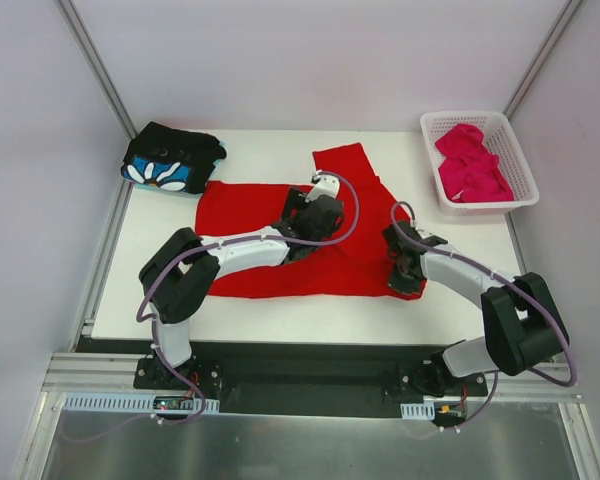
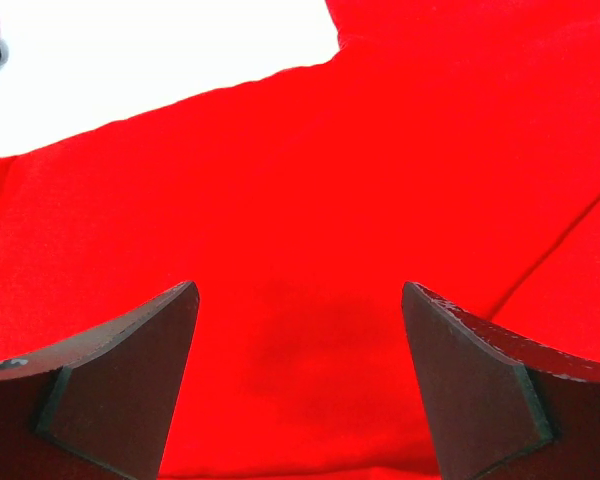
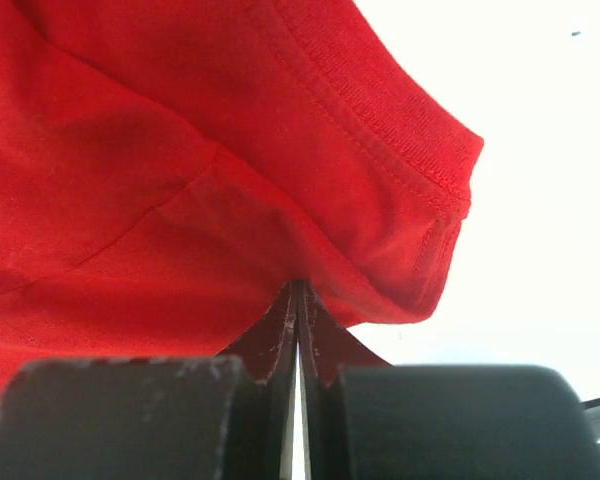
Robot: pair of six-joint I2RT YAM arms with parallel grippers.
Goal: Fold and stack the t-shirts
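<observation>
A red t-shirt [image 1: 245, 205] lies spread on a white table [image 1: 280, 320], with the left gripper [image 2: 299, 290] wide open above it and the right gripper [image 3: 298, 288] pinched shut on its hem.

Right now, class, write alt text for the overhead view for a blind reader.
A red t-shirt lies spread on a table; the right fingers pinch its near corner. A folded black flowered shirt sits far left, a pink shirt in a basket far right.

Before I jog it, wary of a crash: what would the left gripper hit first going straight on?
The red shirt, spread right ahead of the open left gripper; how near is unclear.
</observation>
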